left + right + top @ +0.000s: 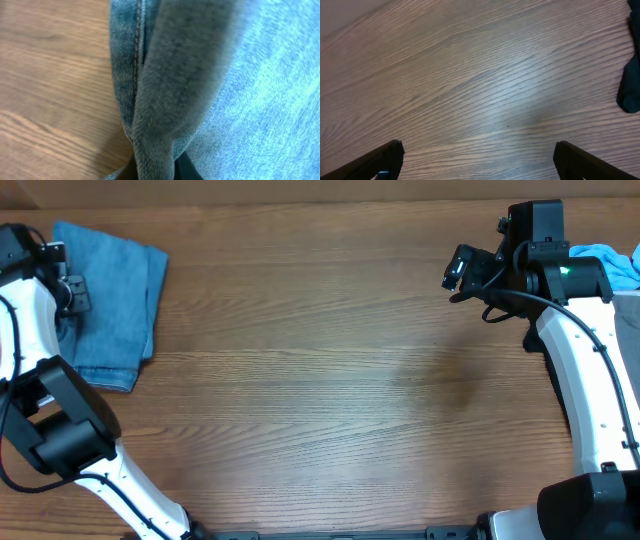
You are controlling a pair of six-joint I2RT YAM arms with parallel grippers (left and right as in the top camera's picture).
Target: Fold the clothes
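Observation:
The faded light-blue denim jeans (115, 295) lie folded in a compact stack at the table's far left corner. My left gripper (72, 292) sits on the stack's left edge. In the left wrist view my left gripper (157, 172) is shut on a raised fold of the jeans (170, 85), with denim filling most of the frame. My right gripper (458, 275) hovers at the far right, well away from the jeans. In the right wrist view my right gripper (477, 160) is wide open and empty over bare wood.
A sky-blue garment (608, 256) lies at the far right edge behind the right arm, over a grey surface (630, 320). A dark garment (631, 85) shows at the right edge of the right wrist view. The wooden table (320, 380) spans the middle.

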